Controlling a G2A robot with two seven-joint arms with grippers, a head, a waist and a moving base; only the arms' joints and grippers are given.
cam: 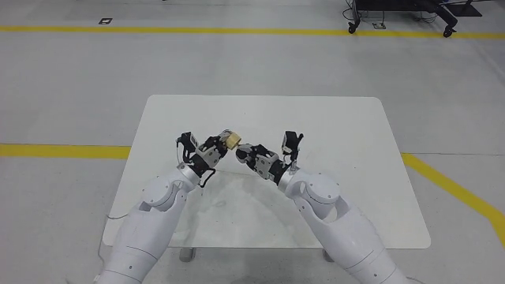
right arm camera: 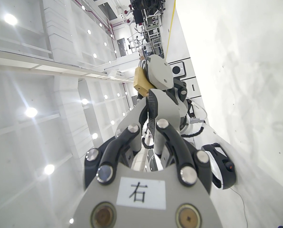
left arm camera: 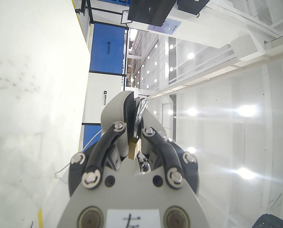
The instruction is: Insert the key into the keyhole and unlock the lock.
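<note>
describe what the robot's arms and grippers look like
The left arm and right arm have glossy white rounded shells, with black cabling at the wrists. The left gripper and right gripper each have two grey fingers with black ribbed pads, black linkage bars with silver pins, and a white label bearing a black character.

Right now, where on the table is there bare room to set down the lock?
Bare: the far strip of the table beyond both grippers, and both side patches, between each arm and the table's side edge. Crowded: the middle, where the left gripper with the lock meets the right gripper.
</note>
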